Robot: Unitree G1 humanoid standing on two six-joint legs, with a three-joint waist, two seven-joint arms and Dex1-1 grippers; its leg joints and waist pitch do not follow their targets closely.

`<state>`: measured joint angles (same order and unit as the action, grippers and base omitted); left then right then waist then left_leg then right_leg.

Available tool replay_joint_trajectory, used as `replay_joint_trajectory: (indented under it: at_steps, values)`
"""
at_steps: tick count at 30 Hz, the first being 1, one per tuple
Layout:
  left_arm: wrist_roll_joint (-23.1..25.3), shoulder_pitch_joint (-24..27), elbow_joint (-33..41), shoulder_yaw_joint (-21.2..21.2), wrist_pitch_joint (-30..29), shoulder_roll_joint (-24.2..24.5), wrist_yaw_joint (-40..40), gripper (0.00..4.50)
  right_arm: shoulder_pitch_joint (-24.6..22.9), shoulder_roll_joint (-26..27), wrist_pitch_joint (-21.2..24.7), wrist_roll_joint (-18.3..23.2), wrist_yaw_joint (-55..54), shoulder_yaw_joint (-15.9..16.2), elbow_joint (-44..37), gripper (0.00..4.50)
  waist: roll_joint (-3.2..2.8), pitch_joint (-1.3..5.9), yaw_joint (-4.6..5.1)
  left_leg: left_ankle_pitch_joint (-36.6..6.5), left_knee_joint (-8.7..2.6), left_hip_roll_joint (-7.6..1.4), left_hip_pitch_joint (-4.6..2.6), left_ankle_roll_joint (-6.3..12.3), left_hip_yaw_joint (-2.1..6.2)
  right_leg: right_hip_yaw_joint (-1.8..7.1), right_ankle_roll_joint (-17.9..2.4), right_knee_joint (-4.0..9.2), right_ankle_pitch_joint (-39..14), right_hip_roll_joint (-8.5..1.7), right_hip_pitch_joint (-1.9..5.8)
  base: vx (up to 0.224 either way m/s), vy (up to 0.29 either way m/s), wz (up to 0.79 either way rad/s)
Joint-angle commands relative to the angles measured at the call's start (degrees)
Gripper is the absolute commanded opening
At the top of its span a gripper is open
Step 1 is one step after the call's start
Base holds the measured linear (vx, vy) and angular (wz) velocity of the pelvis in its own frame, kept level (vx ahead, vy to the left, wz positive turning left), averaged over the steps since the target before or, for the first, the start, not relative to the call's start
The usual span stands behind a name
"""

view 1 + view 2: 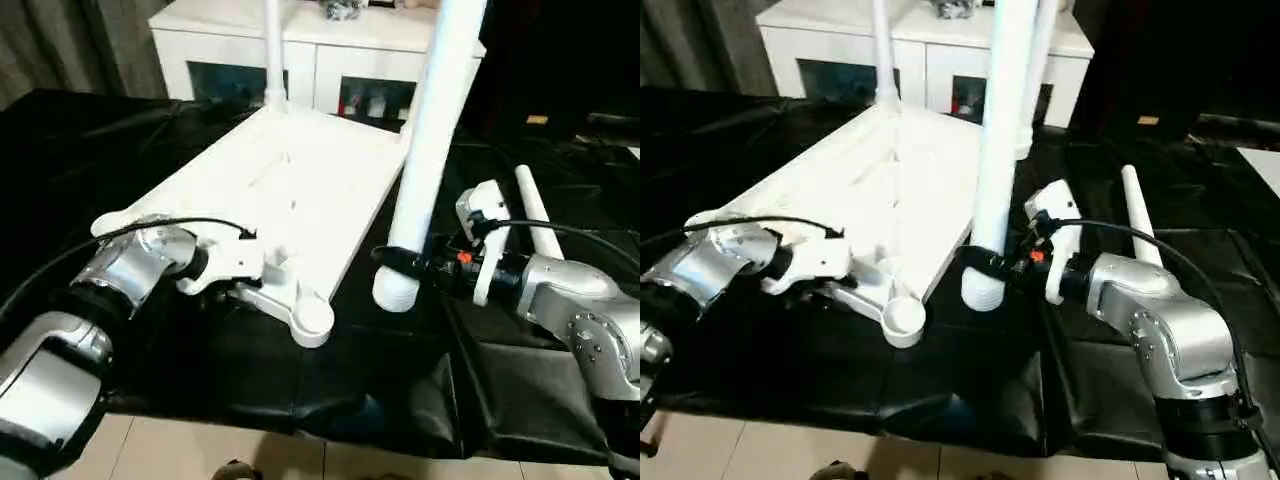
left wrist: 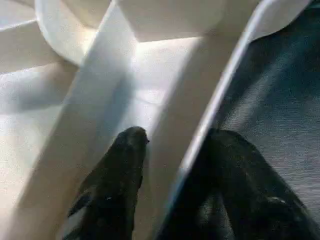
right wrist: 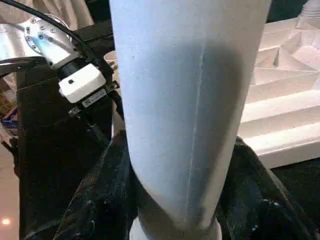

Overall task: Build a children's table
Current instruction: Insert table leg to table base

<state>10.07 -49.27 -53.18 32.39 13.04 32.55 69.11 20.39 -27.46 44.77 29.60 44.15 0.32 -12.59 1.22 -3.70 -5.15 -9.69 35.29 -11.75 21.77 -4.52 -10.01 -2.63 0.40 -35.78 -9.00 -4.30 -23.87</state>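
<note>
Left eye view has the children's table [image 1: 290, 190] lying upside down on the black-draped bench [image 1: 90, 150], ribbed underside up, and two legs already standing upright at its far corners, just in front of a white cabinet [image 1: 300, 60]. Right gripper [image 1: 405, 265] has its fingers clamped around the thick end of a third leg [image 1: 430, 140], held upright just beside the top's near right edge, its wide threaded end low over the black cloth. Over in the right wrist view, the dark fingers [image 3: 100, 200] hug both sides of that white tube. Left gripper [image 2: 175, 165] is at the top's near corner, and the left wrist view shows one finger inside the rim, one outside on the cloth side, closed on that edge. A fourth leg [image 1: 535, 210] lies loose on the cloth beyond the right forearm.
</note>
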Motion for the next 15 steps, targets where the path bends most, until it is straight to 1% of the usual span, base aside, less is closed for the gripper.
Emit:
replay_joint_trajectory:
  at_steps: [1, 2, 3, 4, 5, 7, 8, 9, 10, 11, 13, 14, 15]
  values:
    - [2.20, -1.70, -2.04, 0.75, 1.63, -0.37, -1.78, 2.06, 0.51, -0.47, 0.47, 0.58, -0.02, -0.13, -1.03, 1.85, -0.95, 4.33, 0.01, -19.78, -4.82, -1.01, -1.69, -3.77, 0.47, 2.09, -11.20, 4.69, -17.88, -3.31, 2.47, 0.000, 0.000, 0.00]
    - [3.02, -2.41, -3.48, 0.85, 2.62, -0.81, -2.62, 1.95, 0.53, -0.46, 0.49, 0.59, 0.02, -0.10, -1.07, 1.85, -0.91, 4.23, -0.01, -20.36, -4.84, -0.91, -1.68, -3.71, 0.50, 2.07, -10.54, 5.03, -20.00, -3.35, 2.46, 0.000, 0.000, 0.00]
    - [3.41, -2.79, -4.26, 0.84, 3.19, -1.07, -3.13, 1.84, 0.53, -0.44, 0.49, 0.60, 0.01, -0.09, -1.10, 1.85, -0.92, 4.26, -0.09, -20.64, -4.83, -1.00, -1.79, -3.83, 0.55, 2.09, -10.48, 5.00, -20.36, -3.46, 2.42, 0.000, 0.000, 0.00]
    - [3.43, -3.03, -4.61, 0.72, 3.33, -1.27, -3.24, 1.84, 0.52, -0.47, 0.46, 0.58, 0.04, -0.07, -1.15, 1.85, -0.91, 4.17, -0.06, -21.11, -4.90, -1.06, -1.77, -3.91, 0.64, 2.06, -10.26, 5.03, -21.18, -3.44, 2.41, 0.000, 0.000, 0.00]
    - [3.40, -3.36, -5.08, 0.55, 3.49, -1.55, -3.35, 1.71, 0.49, -0.50, 0.42, 0.54, 0.08, -0.03, -1.21, 1.85, -0.95, 4.06, -0.02, -21.85, -4.93, -0.96, -1.82, -3.93, 0.65, 2.00, -9.93, 5.28, -22.55, -3.43, 2.31, 0.000, 0.000, 0.00]
    - [3.84, -3.88, -6.26, 0.12, 4.41, -2.13, -3.55, 1.64, 0.38, -0.58, 0.42, 0.55, 0.16, 0.00, -1.35, 1.85, -0.85, 4.00, -0.06, -22.53, -4.92, -0.95, -1.87, -3.96, 0.74, 1.95, -9.52, 5.46, -24.35, -3.55, 2.26, 0.000, 0.000, 0.00]
    - [4.07, -4.09, -6.88, 0.03, 4.81, -2.35, -3.22, 1.41, 0.35, -0.60, 0.44, 0.59, 0.17, 0.04, -1.37, 1.85, -0.90, 3.92, -0.07, -23.63, -4.81, -0.89, -2.13, -3.85, 0.79, 1.86, -8.64, 5.93, -27.46, -3.64, 2.02, 0.000, 0.000, 0.00]
    - [4.27, -4.19, -7.43, 0.09, 5.17, -2.55, -2.73, 1.32, 0.29, -0.64, 0.37, 0.64, 0.16, 0.14, -1.38, 1.85, -0.96, 3.87, -0.06, -23.84, -4.82, -0.86, -2.09, -3.79, 0.87, 1.81, -8.29, 6.02, -28.38, -3.68, 2.00, 0.000, 0.000, 0.00]
    - [4.42, -4.26, -7.83, 0.12, 5.45, -2.69, -2.45, 1.32, 0.25, -0.66, 0.32, 0.67, 0.13, 0.22, -1.39, 1.85, -0.88, 3.90, -0.01, -23.76, -4.89, -0.84, -1.94, -3.70, 1.02, 1.68, -7.54, 6.16, -29.64, -3.71, 2.15, 0.000, 0.000, 0.00]
    - [4.67, -4.19, -7.86, 0.36, 5.51, -2.73, -2.08, 1.24, 0.23, -0.64, 0.25, 0.70, 0.13, 0.27, -1.37, 1.85, -0.83, 3.88, 0.07, -23.72, -5.06, -0.92, -1.79, -3.65, 1.18, 1.55, -7.06, 6.24, -30.26, -3.76, 2.22, 0.000, 0.000, 0.00]
    - [4.96, -4.20, -8.38, 0.19, 5.72, -2.99, -1.33, 1.06, 0.21, -0.56, 0.21, 0.71, 0.08, 0.34, -1.38, 1.85, -0.93, 3.93, 0.15, -23.78, -5.14, -1.00, -1.75, -3.65, 1.25, 1.48, -7.10, 6.23, -29.79, -3.79, 2.26, 0.000, 0.000, 0.00]
    - [4.79, -4.19, -8.59, -0.22, 5.42, -3.23, -0.58, 1.01, 0.16, -0.53, 0.20, 0.71, 0.05, 0.35, -1.41, 1.85, -0.94, 3.95, 0.32, -23.76, -5.32, -0.99, -1.53, -3.67, 1.35, 1.33, -7.59, 6.05, -28.16, -3.78, 2.54, 0.000, 0.000, 0.00]
    - [4.13, -3.94, -8.16, -0.74, 4.50, -3.41, 0.69, 0.95, 0.05, -0.50, 0.21, 0.75, 0.02, 0.32, -1.49, 1.85, -0.89, 3.93, 0.38, -23.72, -5.45, -1.03, -1.38, -3.68, 1.43, 1.28, -7.66, 6.00, -27.78, -3.80, 2.70, 0.000, 0.000, 0.00]
